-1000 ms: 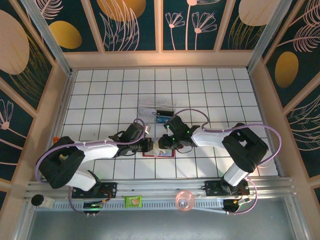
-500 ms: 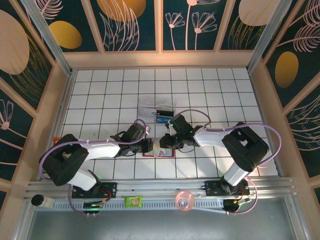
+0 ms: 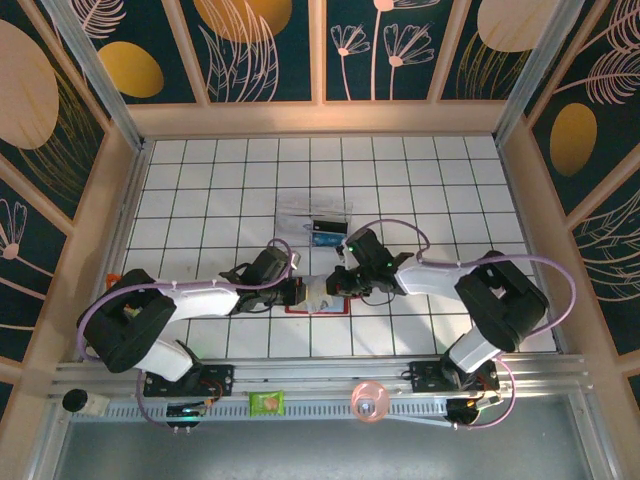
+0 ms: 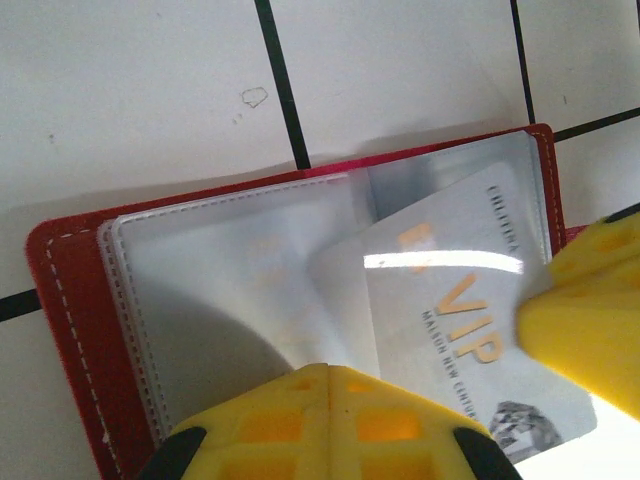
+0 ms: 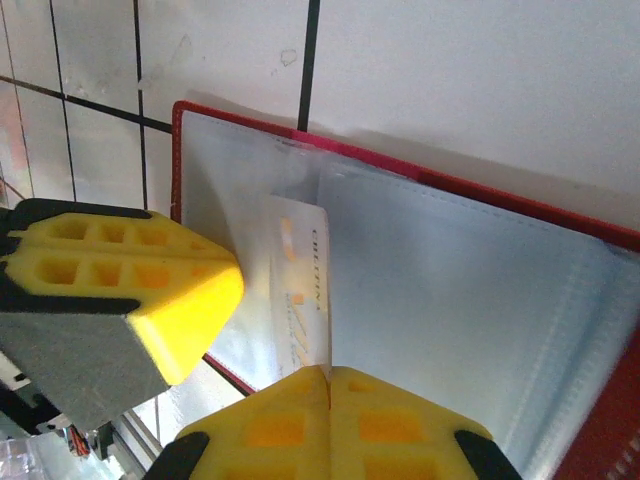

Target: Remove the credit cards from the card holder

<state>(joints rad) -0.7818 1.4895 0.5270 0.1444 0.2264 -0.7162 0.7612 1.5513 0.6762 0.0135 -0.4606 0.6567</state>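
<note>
The red card holder (image 4: 70, 330) lies open on the white tiles, its clear sleeves facing up. In the top view the card holder (image 3: 297, 309) sits between both arms. A white credit card (image 4: 450, 300) printed "VIP" sticks partway out of a sleeve. My right gripper (image 5: 328, 372) is shut on the near edge of that credit card (image 5: 300, 290). My left gripper (image 4: 328, 375) is shut with nothing between its fingers, its tips down on the left sleeve page. In the top view the left gripper (image 3: 302, 292) and right gripper (image 3: 336, 288) face each other over the holder.
A clear plastic box (image 3: 315, 210) stands just behind the grippers, with a dark card (image 3: 323, 228) at its front. A green packet (image 3: 267, 402) and a pink round object (image 3: 368, 400) lie on the front rail. Wooden walls border the tiled table.
My right gripper has closed onto the credit card's edge and its arm has shifted slightly right. The left arm has barely moved and stays shut.
</note>
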